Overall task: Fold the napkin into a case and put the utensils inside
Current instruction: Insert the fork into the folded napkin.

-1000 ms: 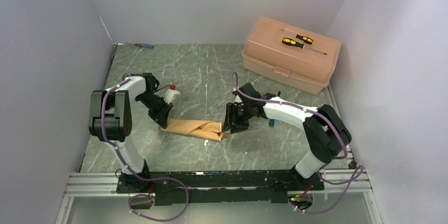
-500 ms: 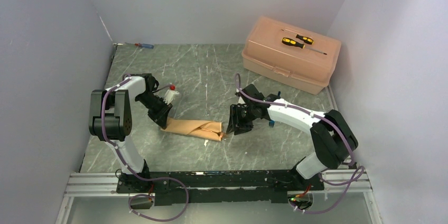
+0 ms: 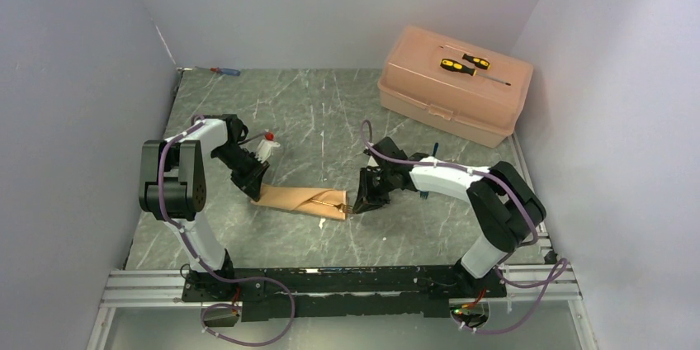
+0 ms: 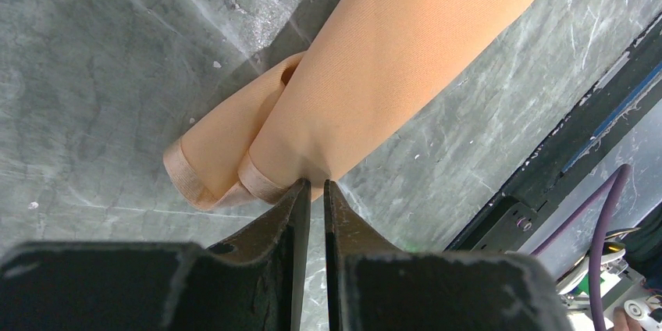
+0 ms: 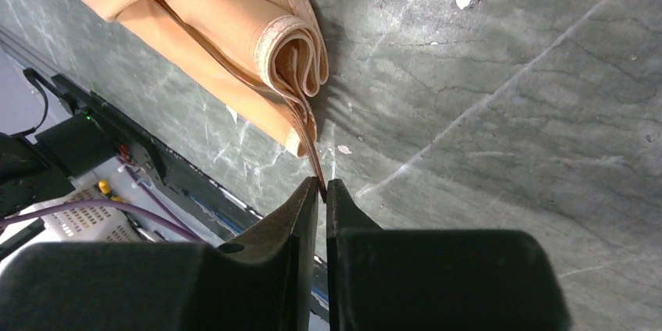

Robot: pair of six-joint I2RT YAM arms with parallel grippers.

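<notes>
The peach-orange napkin [image 3: 304, 199] lies folded as a narrow case [image 5: 211, 19] on the marble table between my arms. My left gripper [image 3: 256, 187] is shut on the cloth's left end, the fingertips pinching its edge [image 4: 314, 184]. At the case's right, open end, my right gripper [image 3: 357, 204] is shut on a slim gold utensil [image 5: 309, 147]. The utensil runs from the fingertips [image 5: 322, 187] into the folded layers. Fork tines [image 3: 352, 210] show just right of that end in the top view. A small blue piece [image 3: 423, 194] peeks out beside the right forearm.
A hard pink plastic box [image 3: 429, 102] stands at the back right with two yellow-and-black screwdrivers [image 3: 465, 63] on its lid. A red-and-blue screwdriver [image 3: 224, 71] lies at the back left. A small white object with a red tip [image 3: 266, 148] sits by the left arm.
My right gripper's jaws have closed onto the gold utensil at the case's right end, and that arm has shifted slightly. The left gripper and the napkin have stayed put.
</notes>
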